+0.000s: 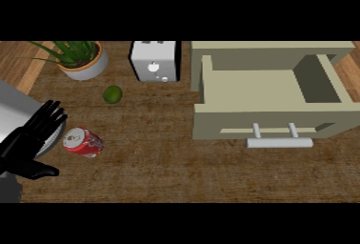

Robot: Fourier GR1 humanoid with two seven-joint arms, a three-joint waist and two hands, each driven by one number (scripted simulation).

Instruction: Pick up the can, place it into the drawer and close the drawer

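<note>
Left hand [25, 143], fingers [48, 114] straight and spread, just left of the red metal can [84, 142], probably lining up its grasp.

A kitchen: a toaster [155, 61], a potted plant [79, 58] and a lime [112, 94] on a wooden counter [175, 167].

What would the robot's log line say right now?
left hand open beside can | can on counter, not held | drawer open, empty | right hand not in view
</note>
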